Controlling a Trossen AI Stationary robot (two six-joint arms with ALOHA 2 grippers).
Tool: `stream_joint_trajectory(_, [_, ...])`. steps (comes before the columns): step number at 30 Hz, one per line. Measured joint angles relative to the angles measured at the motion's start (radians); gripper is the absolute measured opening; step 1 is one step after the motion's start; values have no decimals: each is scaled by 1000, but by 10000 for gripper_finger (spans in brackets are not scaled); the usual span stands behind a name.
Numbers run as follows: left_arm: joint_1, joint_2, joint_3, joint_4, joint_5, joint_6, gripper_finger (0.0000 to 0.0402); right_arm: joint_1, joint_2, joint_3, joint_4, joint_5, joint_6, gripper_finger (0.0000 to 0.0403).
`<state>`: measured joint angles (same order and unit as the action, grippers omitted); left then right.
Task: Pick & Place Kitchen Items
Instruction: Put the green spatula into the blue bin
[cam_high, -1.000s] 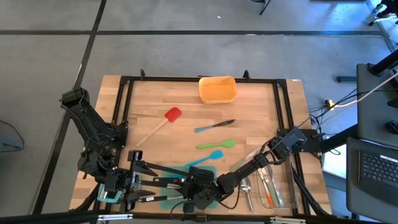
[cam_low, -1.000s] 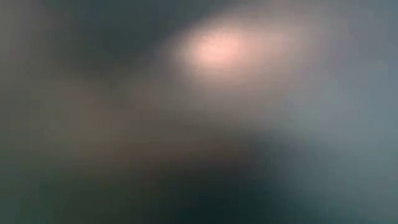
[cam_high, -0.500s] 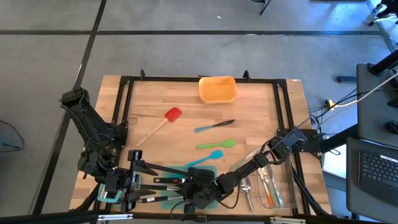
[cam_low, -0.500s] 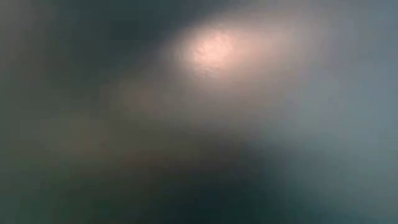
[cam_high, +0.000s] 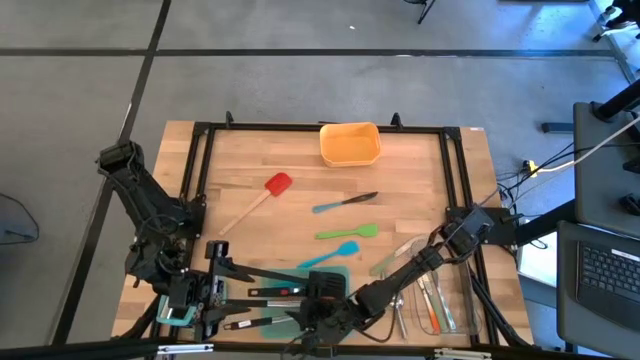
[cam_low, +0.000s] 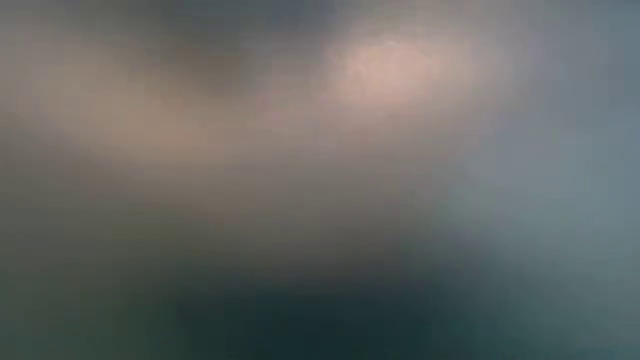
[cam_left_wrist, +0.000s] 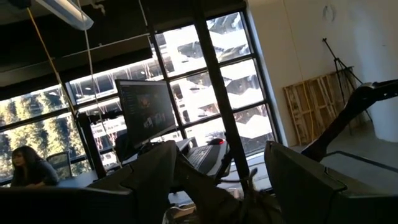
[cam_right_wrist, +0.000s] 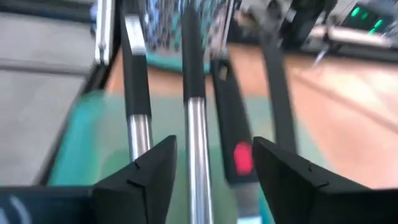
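My right gripper (cam_high: 318, 315) (cam_right_wrist: 214, 168) hovers open at the table's near edge, above a teal tray (cam_high: 338, 273) (cam_right_wrist: 78, 143). Several black-handled utensils (cam_high: 262, 292) with silver shafts (cam_right_wrist: 196, 137) lie lengthwise in that tray, one with a red mark (cam_right_wrist: 242, 157). One shaft runs under the gap between the fingers. A red turner (cam_high: 272, 188), a blue-handled knife (cam_high: 345, 203), a green spatula (cam_high: 347, 233) and a teal spatula (cam_high: 335, 253) lie flat on the wood. My left gripper (cam_high: 190, 298) (cam_left_wrist: 217, 180) waits open at the near left, pointing up into the room.
An orange container (cam_high: 350, 143) stands at the far edge. A clear container (cam_high: 432, 292) with silver cutlery sits at the near right, beside my right arm. A black frame (cam_high: 200, 130) runs around the tabletop. The low view is blurred and shows nothing.
My right gripper has risen a little over the teal tray and shifted slightly toward the near edge.
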<state>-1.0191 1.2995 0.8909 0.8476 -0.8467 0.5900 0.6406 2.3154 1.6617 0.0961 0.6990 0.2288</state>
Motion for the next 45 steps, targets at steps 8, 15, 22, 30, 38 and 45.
stream_joint_trajectory(8, [0,0,0,-14,-32,-13,242,51,-107,17,-115,80,-65,218])
stream_joint_trajectory(15, [43,0,0,-88,-272,-72,242,95,-195,17,-396,258,-3,218])
stream_joint_trajectory(22, [178,0,0,-335,-320,-257,242,89,-244,18,-714,244,218,218])
stream_joint_trajectory(30, [309,0,0,-561,-252,-413,242,86,-240,-59,-765,105,289,218])
stream_joint_trajectory(38, [389,0,0,-582,-195,-415,242,61,-287,-205,-683,110,445,218])
stream_joint_trajectory(45, [458,0,0,-633,-142,-443,242,40,-418,-459,-369,149,383,217])
